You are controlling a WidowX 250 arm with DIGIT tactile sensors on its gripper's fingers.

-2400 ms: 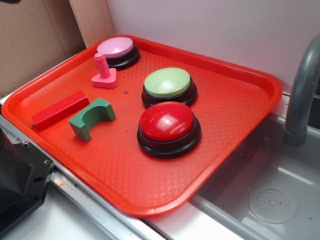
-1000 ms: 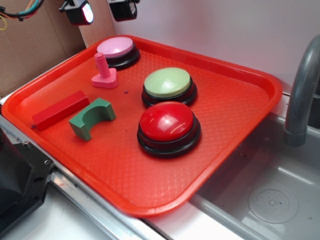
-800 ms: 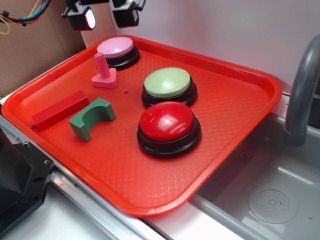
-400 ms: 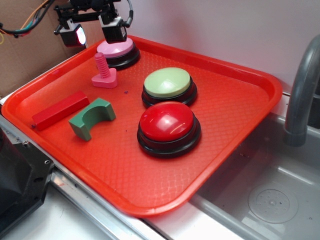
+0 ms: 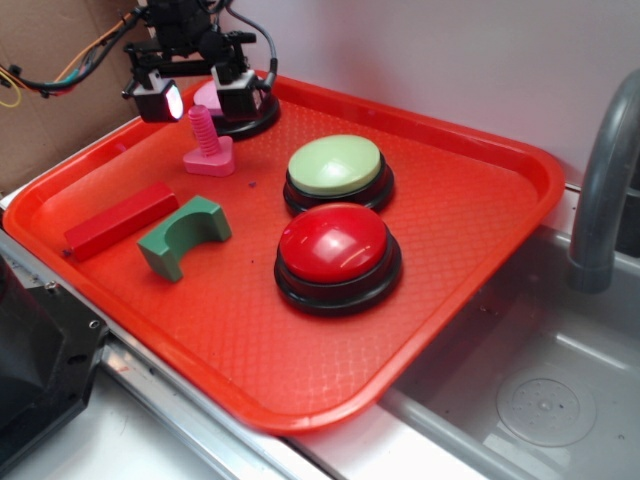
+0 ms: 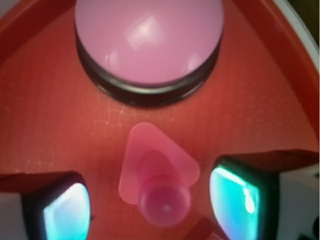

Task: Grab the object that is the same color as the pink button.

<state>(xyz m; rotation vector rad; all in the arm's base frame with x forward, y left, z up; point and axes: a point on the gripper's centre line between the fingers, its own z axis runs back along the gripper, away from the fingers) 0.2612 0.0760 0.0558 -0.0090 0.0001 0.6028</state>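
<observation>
On the orange tray [image 5: 470, 230], the gripper [image 5: 193, 97] has dropped from the top of the frame over the last few seconds and now hangs over the far corner, fingers [image 5: 160, 100] spread wide and empty. The pink button [image 6: 149, 42] sits just beyond the fingertips, while the pink bolt [image 6: 157, 172] stands upright between them, touching neither. By the look of it, lowering and closing come next

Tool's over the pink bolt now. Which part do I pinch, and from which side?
Pinch the ridged upright post of the pink bolt, coming straight down. Its flat base sits low on the tray. The open tool already straddles the post.
</observation>
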